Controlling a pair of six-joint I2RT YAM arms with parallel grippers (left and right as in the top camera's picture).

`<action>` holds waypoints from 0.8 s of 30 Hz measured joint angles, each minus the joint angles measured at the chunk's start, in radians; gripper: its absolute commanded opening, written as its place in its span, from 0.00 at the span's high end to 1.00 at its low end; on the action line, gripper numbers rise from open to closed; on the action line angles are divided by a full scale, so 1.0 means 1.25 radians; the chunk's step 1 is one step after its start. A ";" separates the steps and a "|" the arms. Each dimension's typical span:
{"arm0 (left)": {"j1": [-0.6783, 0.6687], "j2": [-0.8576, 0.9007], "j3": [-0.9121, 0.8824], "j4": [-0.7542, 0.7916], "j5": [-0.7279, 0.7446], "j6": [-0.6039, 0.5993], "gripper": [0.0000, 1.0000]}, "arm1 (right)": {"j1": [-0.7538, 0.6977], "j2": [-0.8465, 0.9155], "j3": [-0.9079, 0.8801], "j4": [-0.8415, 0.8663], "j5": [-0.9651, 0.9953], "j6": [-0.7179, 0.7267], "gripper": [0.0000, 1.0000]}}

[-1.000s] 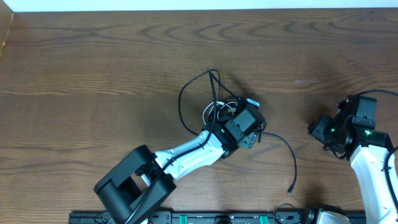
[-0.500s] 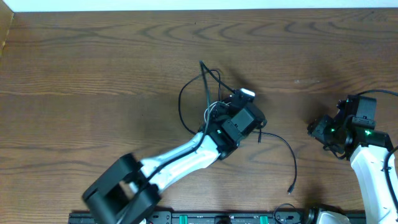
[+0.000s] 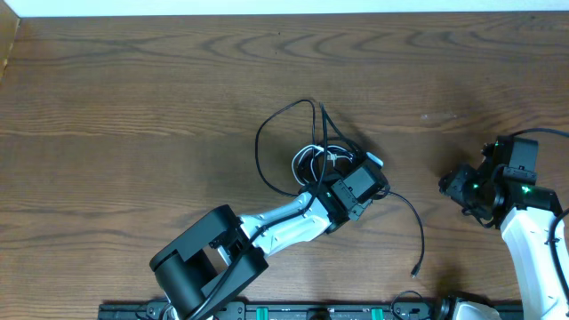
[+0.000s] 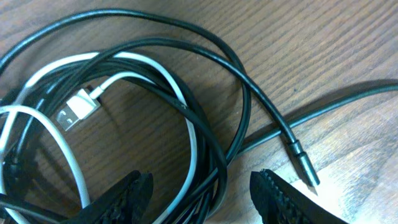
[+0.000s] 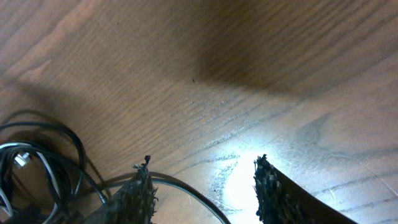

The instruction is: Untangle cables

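Down and to the right my left arm has slid since half a second ago, and the tangle of thin black cords flopped with it. Left fingers are spread wide, straddling the black loops and the white cord mid-way across the brown wooden desk. Right fingers gape apart too, hovering well off to the right of the tangle.

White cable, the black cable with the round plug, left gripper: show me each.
white cable point(image 4: 78, 107): left wrist view, on its flat silver plug.
black cable point(image 4: 303, 163): left wrist view, on its round plug.
left gripper point(image 4: 202, 190): left wrist view, midway between fingertips.
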 measured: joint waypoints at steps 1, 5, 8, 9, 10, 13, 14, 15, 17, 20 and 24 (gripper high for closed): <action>0.000 0.000 0.000 0.001 -0.002 0.001 0.43 | 0.000 0.000 0.000 -0.004 0.000 0.000 0.49; 0.000 0.008 0.000 0.005 -0.029 0.004 0.48 | 0.000 0.000 0.000 -0.028 0.000 0.000 0.49; 0.000 0.034 0.000 0.006 -0.054 0.013 0.75 | 0.000 0.000 0.000 -0.038 0.000 -0.006 0.49; 0.000 0.042 0.000 0.009 -0.060 0.011 0.87 | 0.000 0.000 0.000 -0.038 0.000 -0.006 0.49; 0.000 0.042 0.001 0.011 -0.062 0.011 0.92 | 0.000 0.000 0.000 -0.038 0.000 -0.006 0.49; 0.000 0.042 0.001 0.019 -0.075 0.014 0.92 | 0.000 0.000 0.000 -0.038 0.000 -0.007 0.54; 0.000 0.042 0.001 0.015 -0.075 0.013 0.92 | 0.000 0.000 0.000 -0.038 0.000 -0.009 0.57; 0.000 0.036 0.001 0.004 -0.076 0.012 0.92 | 0.000 0.000 0.000 -0.038 -0.001 -0.011 0.61; 0.000 0.010 0.001 -0.031 -0.067 0.012 0.92 | 0.000 0.000 0.000 -0.038 -0.007 -0.010 0.68; 0.013 -0.079 0.000 -0.056 -0.021 0.012 0.93 | 0.000 0.000 0.000 -0.037 -0.055 -0.021 0.68; 0.087 -0.223 0.002 -0.056 0.139 0.012 0.92 | 0.000 0.000 0.000 -0.035 -0.195 -0.080 0.63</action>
